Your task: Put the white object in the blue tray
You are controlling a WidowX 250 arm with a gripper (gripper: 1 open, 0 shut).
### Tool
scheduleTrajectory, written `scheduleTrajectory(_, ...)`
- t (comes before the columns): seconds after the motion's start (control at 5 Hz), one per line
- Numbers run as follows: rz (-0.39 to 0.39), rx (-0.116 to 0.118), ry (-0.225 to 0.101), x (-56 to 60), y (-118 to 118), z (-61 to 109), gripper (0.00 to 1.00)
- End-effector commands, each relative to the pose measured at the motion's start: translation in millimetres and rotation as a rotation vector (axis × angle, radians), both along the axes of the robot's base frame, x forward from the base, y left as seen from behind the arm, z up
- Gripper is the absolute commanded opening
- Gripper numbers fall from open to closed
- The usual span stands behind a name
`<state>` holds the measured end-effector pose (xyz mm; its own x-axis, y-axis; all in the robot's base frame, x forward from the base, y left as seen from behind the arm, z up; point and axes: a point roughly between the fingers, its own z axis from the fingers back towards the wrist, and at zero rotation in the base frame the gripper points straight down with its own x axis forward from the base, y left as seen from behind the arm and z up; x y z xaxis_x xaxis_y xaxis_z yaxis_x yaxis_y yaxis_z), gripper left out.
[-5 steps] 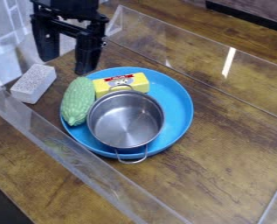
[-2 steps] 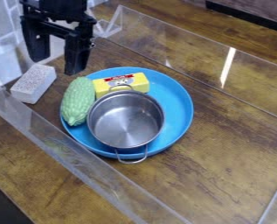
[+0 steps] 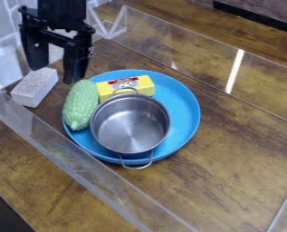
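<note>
Approach stage, before any grasp. The gripper (image 3: 55, 56) hung pointing down with its jaws spread wide and nothing between them, above the wooden table (image 3: 230, 172) near its far-left corner. The white object (image 3: 34, 86) lay flat on the table toward the left edge, just below and slightly left of the fingertips, apart from them, and just outside the rim of the blue tray (image 3: 182, 95). The tray already carried a steel pot (image 3: 131, 125), a yellow box (image 3: 125, 87) and a green knobbly oval (image 3: 79, 104). Judged next requirement: descend to straddle the block, then close.
</note>
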<state>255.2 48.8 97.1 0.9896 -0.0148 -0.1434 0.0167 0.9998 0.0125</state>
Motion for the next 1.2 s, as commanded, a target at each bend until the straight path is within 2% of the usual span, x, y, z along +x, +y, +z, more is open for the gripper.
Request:
scheduleTrajectory(0.0,0.024,-0.001,-0.032,5.1,8.1,1.9,1.0)
scheduleTrajectory(0.4,0.033,-0.01,-0.031,12.4,10.1,-6.8,1.0)
scheduleTrajectory(1.0,0.033,-0.01,-0.036,17.4,12.0,-8.9,1.0)
